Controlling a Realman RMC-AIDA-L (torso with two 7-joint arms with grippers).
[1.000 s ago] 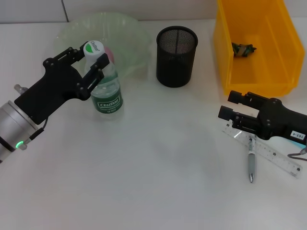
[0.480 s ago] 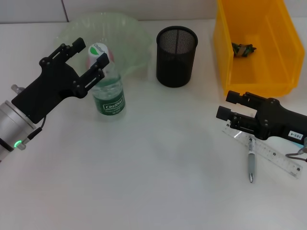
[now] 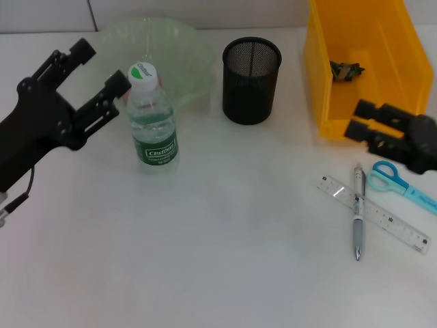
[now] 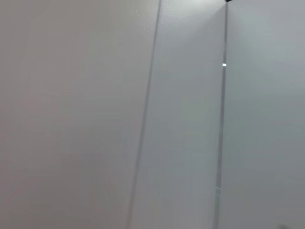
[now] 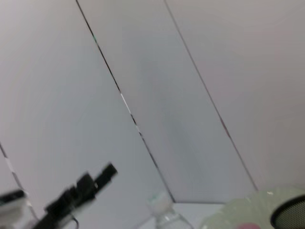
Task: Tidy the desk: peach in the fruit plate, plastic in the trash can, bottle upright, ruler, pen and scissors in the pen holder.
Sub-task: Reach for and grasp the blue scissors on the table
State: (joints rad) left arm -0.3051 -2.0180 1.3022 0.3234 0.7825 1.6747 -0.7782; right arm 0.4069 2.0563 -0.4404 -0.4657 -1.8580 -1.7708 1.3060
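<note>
The bottle (image 3: 154, 117) stands upright on the desk (image 3: 225, 260), just in front of the fruit plate (image 3: 179, 42). My left gripper (image 3: 99, 67) is open, a little to the left of the bottle and apart from it. A pink bit of the peach (image 5: 247, 226) shows inside the plate. The plastic (image 3: 347, 70) lies in the trash can (image 3: 328, 82). My right gripper (image 3: 360, 119) is open and empty at the can's near corner. The ruler (image 3: 382, 220), with the pen (image 3: 357, 225) across it, and the scissors (image 3: 390, 179) lie flat on the desk. The pen holder (image 3: 252, 80) stands in the middle at the back.
The right wrist view looks across the desk at the bottle's cap (image 5: 159, 202), the left gripper (image 5: 83, 188) and the plate's rim (image 5: 238, 210). Only a blank wall fills the left wrist view.
My left gripper has let go of the bottle and drawn back to the left; the bottle stays upright. My right arm has pulled away from the ruler and pen, uncovering the scissors.
</note>
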